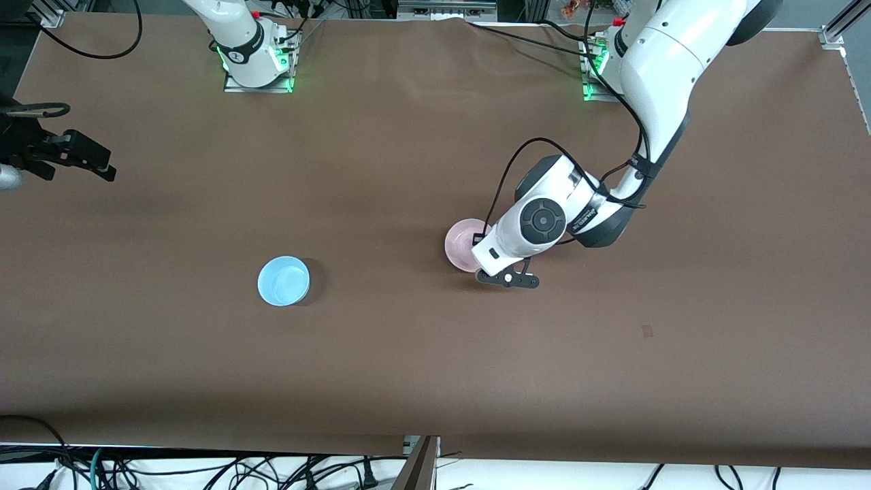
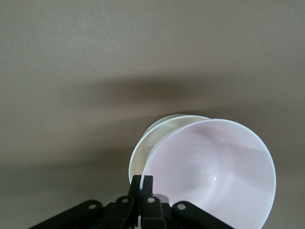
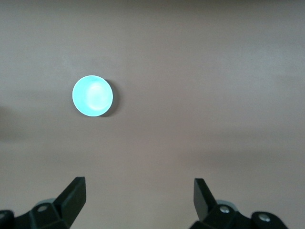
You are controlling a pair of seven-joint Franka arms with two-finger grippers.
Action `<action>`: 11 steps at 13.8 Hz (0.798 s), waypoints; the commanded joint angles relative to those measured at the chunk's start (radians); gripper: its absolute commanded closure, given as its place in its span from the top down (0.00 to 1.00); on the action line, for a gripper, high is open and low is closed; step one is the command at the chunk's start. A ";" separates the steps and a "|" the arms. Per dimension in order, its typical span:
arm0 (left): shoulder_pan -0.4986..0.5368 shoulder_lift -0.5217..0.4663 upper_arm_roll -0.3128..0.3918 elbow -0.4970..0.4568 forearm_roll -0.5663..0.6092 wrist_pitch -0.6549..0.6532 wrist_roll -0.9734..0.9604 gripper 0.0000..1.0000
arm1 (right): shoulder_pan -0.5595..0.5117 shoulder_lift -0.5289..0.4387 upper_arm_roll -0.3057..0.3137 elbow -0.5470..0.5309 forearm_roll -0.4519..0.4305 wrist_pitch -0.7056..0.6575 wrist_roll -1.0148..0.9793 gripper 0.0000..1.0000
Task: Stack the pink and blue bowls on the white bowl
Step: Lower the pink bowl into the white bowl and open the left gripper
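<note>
Right gripper [image 1: 102, 167] is parked high over the right arm's end of the table [image 1: 408, 381], waiting. In the right wrist view its fingers [image 3: 74, 195] are spread wide with nothing between them.

Blue bowl [image 1: 284, 280] sits upright on the table, alone, well apart from both grippers. It lies toward the right arm's end and slightly nearer the front camera than the pink bowl. It is seen from above in the right wrist view [image 3: 93, 96], so the right arm is judged the better placed for it.

Pink bowl [image 1: 463, 245] is held by the left gripper [image 1: 507, 279], whose fingers are clenched on the rim at the right side in the front view. The bowl is round, so no long axis applies; the open mouth faces up.

Key relation: the pink bowl is directly over the white bowl [image 2: 159, 136], slightly offset. Whether it is already seated or just above cannot be told. The coming move is judged to be a straight lowering or a release, with little sideways correction needed.

View differences: in the front view the white bowl is hidden under the pink bowl and the left wrist. Only the left wrist view shows the white rim peeking out beneath the pink bowl [image 2: 214, 176], with the fingers [image 2: 145, 188] pinching the pink rim. The blue bowl is not visible in the left wrist view.
</note>
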 commanded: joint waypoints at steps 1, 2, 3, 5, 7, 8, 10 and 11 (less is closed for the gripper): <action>-0.019 0.002 0.014 0.009 0.023 0.006 -0.015 0.00 | 0.002 -0.002 0.005 0.016 -0.031 -0.020 -0.005 1.00; -0.019 0.005 0.015 0.009 0.023 0.006 -0.015 0.00 | 0.002 -0.002 0.005 0.017 -0.030 -0.020 -0.005 1.00; -0.019 0.008 0.015 0.009 0.023 0.006 -0.015 0.00 | 0.002 -0.002 0.005 0.016 -0.030 -0.020 -0.006 1.00; -0.019 0.008 0.015 0.010 0.023 0.006 -0.015 0.00 | 0.002 -0.002 0.005 0.016 -0.030 -0.020 -0.005 1.00; -0.019 0.006 0.015 0.010 0.023 0.006 -0.014 0.14 | 0.002 -0.002 0.005 0.016 -0.030 -0.020 -0.005 1.00; -0.019 0.006 0.015 0.012 0.023 0.005 -0.011 0.75 | 0.002 -0.002 0.006 0.016 -0.030 -0.020 -0.005 1.00; -0.013 -0.001 0.014 0.012 0.023 -0.003 0.000 1.00 | 0.003 -0.002 0.006 0.016 -0.031 -0.022 -0.005 1.00; -0.010 -0.006 0.012 0.013 0.023 -0.009 -0.003 1.00 | 0.003 -0.002 0.006 0.016 -0.031 -0.023 -0.005 1.00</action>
